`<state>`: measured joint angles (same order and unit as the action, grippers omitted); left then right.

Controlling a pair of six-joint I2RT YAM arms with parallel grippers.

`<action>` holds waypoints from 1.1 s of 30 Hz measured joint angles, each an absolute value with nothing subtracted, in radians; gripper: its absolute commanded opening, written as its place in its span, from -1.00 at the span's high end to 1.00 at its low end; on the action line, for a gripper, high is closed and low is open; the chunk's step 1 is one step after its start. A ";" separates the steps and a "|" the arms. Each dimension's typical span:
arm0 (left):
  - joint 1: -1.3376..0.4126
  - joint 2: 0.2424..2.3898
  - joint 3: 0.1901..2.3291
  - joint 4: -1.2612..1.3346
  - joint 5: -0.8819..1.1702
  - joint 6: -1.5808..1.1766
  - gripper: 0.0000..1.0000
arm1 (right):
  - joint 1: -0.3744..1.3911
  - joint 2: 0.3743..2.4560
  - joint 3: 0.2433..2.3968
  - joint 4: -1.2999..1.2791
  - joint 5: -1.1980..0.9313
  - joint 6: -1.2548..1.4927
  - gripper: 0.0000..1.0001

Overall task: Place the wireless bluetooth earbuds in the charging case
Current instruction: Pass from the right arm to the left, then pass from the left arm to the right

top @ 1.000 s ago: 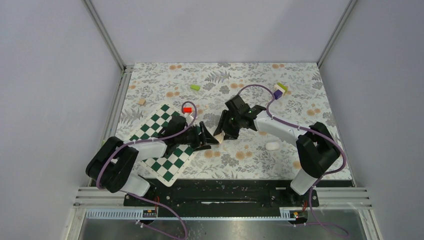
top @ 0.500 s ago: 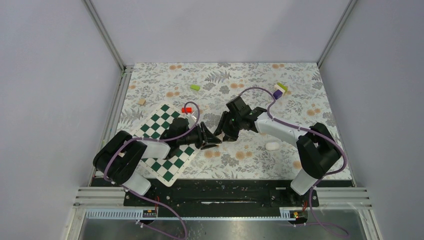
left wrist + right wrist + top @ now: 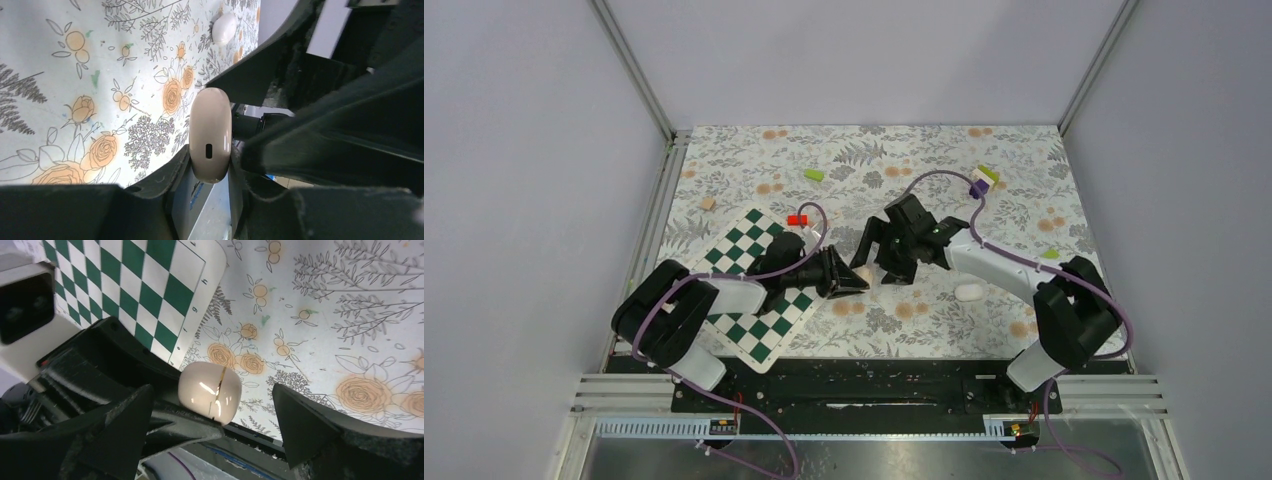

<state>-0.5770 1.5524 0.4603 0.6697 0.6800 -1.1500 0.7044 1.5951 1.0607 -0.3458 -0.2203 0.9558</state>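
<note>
The charging case (image 3: 861, 275) is a small white rounded shell, closed, with a thin orange seam (image 3: 210, 392). My left gripper (image 3: 854, 281) is shut on it just above the floral mat, right of the chessboard; both fingers press its sides (image 3: 210, 150), and a small dark slot faces that wrist camera. My right gripper (image 3: 884, 258) is open, its fingers (image 3: 125, 415) wide apart on either side of the case without touching it. A small white oval object (image 3: 969, 292) lies on the mat to the right (image 3: 224, 27); I cannot tell whether it is one of the earbuds.
A green-and-white chessboard (image 3: 744, 270) lies under the left arm. A red block (image 3: 798, 219), a green block (image 3: 814, 174), a tan cube (image 3: 708, 203) and a purple, white and yellow stack (image 3: 982, 180) are scattered over the far mat.
The left gripper has closed on the case. The right gripper has let go of it, opened wide, and its arm has shifted slightly right.
</note>
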 measured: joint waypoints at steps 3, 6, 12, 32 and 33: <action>-0.577 1.561 0.514 0.590 0.703 -1.121 1.00 | 0.702 1.535 1.058 -0.361 -0.179 0.924 -0.93; -0.574 1.575 0.564 0.513 0.702 -1.100 1.00 | 0.705 1.446 1.047 -0.386 -0.127 0.893 -0.89; -0.566 1.588 0.672 0.262 0.698 -1.069 1.00 | 0.706 1.199 0.875 -0.361 0.073 0.796 -0.62; -0.566 1.481 0.658 0.463 0.904 -1.212 1.00 | 0.553 1.028 0.302 0.622 -0.216 1.092 -0.49; -0.566 1.476 0.658 0.503 0.916 -1.227 1.00 | 0.548 1.048 0.303 0.670 -0.245 1.118 -0.47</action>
